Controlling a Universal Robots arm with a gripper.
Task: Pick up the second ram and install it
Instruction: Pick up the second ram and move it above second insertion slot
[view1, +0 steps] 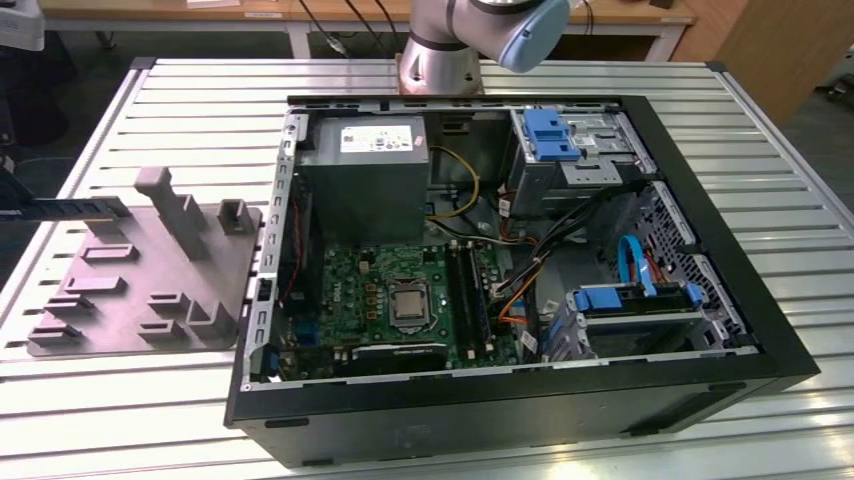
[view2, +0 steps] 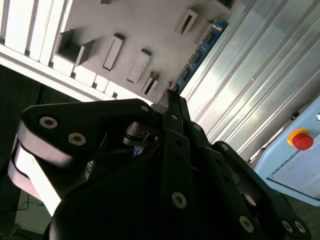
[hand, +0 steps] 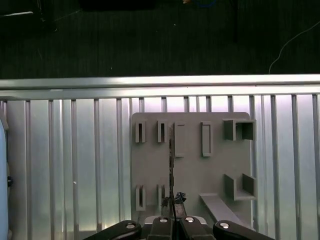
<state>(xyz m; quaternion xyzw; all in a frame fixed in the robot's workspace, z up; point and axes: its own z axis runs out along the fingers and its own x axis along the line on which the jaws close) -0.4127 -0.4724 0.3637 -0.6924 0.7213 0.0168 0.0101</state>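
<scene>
RAM stick (view2: 198, 54) is clamped edge-on in the end effector (hand: 172, 202). The fingers are closed tight on one end and the rest sticks out past the tips. It hangs over the grey slotted holder (hand: 195, 175) on the slatted desk (hand: 75, 160). In the exterior view, stick and holder sit on the exterior view's left, well apart from the motherboard inside the open computer case (view1: 534, 400).

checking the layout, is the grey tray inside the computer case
No, the grey tray lies on the table beside the computer case.
</scene>
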